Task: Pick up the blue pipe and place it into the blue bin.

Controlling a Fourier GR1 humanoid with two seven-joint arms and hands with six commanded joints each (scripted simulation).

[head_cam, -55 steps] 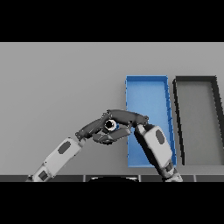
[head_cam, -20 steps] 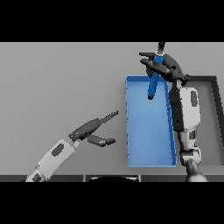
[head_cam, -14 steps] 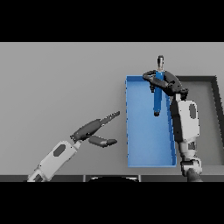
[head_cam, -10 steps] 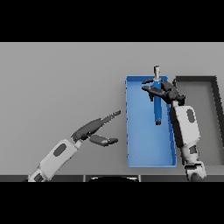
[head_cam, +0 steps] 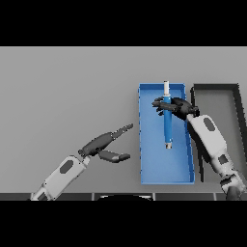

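The right hand (head_cam: 177, 107) curls around the long, round blue pipe (head_cam: 167, 126) over the blue bin (head_cam: 143, 144), its far end reaching the bin's back wall. The left hand (head_cam: 105, 144), left of the bin, is spread wide, holding nothing.

The pipe (head_cam: 167, 123) is blue with pale grey ends, over a blue bin (head_cam: 143, 144). Beside it sits a black bin (head_cam: 214, 87). The counter (head_cam: 67, 91) is plain grey.
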